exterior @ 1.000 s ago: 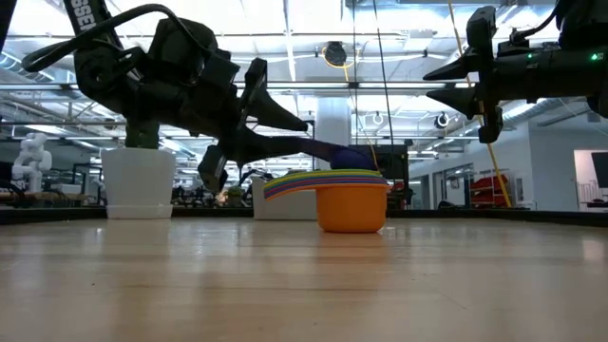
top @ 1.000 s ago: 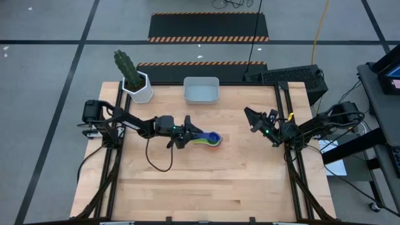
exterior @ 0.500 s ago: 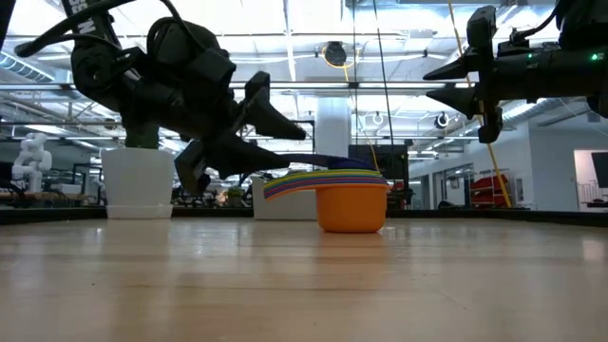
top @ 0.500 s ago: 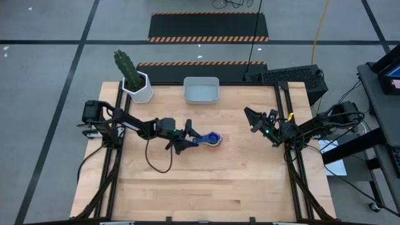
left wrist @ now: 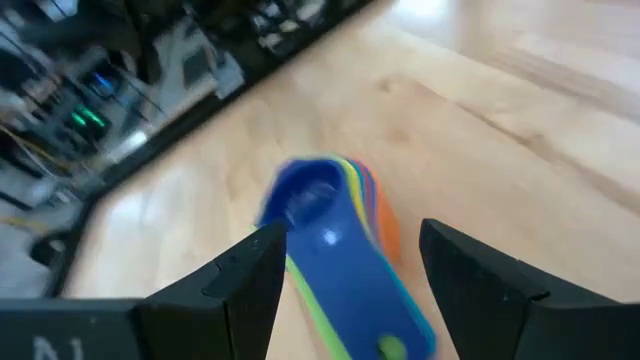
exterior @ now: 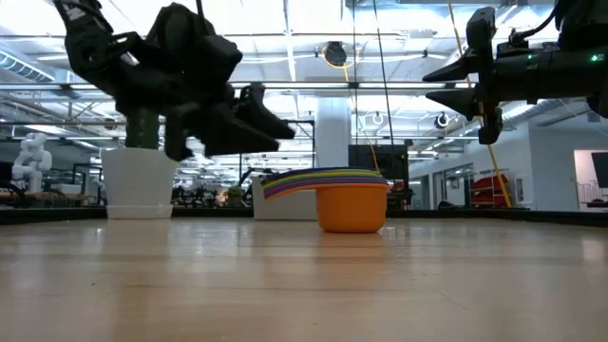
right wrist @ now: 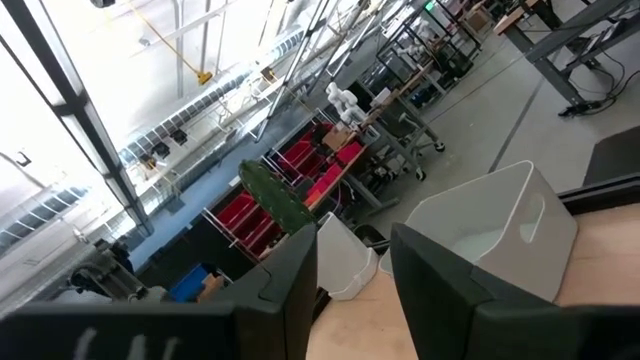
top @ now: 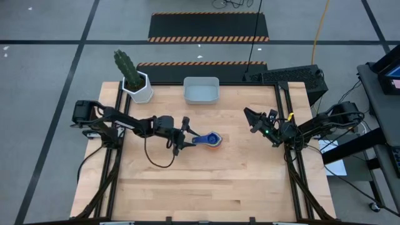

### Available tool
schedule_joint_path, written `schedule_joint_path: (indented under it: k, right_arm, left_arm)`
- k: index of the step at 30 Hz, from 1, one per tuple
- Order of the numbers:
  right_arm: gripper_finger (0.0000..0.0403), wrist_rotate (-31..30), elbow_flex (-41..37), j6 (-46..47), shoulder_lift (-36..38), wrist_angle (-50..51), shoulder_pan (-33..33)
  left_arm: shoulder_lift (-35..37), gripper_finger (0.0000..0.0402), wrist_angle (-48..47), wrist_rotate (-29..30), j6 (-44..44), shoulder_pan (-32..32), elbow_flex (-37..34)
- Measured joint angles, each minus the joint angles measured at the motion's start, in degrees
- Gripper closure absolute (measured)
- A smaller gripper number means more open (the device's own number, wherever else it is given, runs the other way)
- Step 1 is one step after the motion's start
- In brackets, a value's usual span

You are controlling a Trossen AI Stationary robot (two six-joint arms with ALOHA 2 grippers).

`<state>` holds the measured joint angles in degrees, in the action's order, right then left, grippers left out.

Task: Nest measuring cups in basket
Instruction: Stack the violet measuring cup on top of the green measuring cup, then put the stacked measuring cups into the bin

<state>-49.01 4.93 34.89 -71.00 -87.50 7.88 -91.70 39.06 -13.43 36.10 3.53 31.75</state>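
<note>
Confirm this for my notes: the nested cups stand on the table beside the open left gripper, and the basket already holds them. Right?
Not quite. The basket holds nothing; the high view shows it bare at the table's far edge. The nested cups do stand on the table, apart from the basket, and the left gripper is open beside them, as the left wrist view confirms.

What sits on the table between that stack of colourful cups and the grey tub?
Nothing: in the high view only bare wood separates the stacked measuring cups from the basket.
</note>
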Motion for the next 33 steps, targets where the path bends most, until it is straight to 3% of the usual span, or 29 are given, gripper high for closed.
schedule_joint_path:
  k: [5, 10, 17, 27, 30, 33]
  right_arm:
    - [0.0282, -0.01, 0.00, 0.00, 0.01, 0.56, 0.00]
    - [0.0282, 1.32, 0.00, 0.72, 0.02, 1.80, 0.20]
    - [0.0282, 3.96, 0.00, -0.16, 0.02, 2.09, 1.53]
    - [0.0282, 7.30, 0.02, 0.59, 0.02, 2.10, 1.62]
    - [0.0282, 7.34, 0.02, 1.66, 0.02, 2.33, 1.62]
    - [0.0282, 7.32, 0.08, 1.76, 0.02, 2.44, 1.62]
  left_arm:
    - [3.64, 0.0167, -4.81, 2.00, -7.00, -0.40, -0.07]
    - [5.83, 0.0167, -5.08, 7.74, -20.60, -0.35, -0.09]
    - [5.94, 0.0167, -6.88, 8.56, -34.66, -1.44, -0.09]
    - [5.94, 0.0167, -3.03, 9.74, -33.46, -7.47, 0.11]
    - [5.94, 0.0167, -4.22, 13.91, -33.60, -9.27, 1.80]
    - [5.94, 0.0167, -12.07, 20.84, -32.15, -12.12, 4.87]
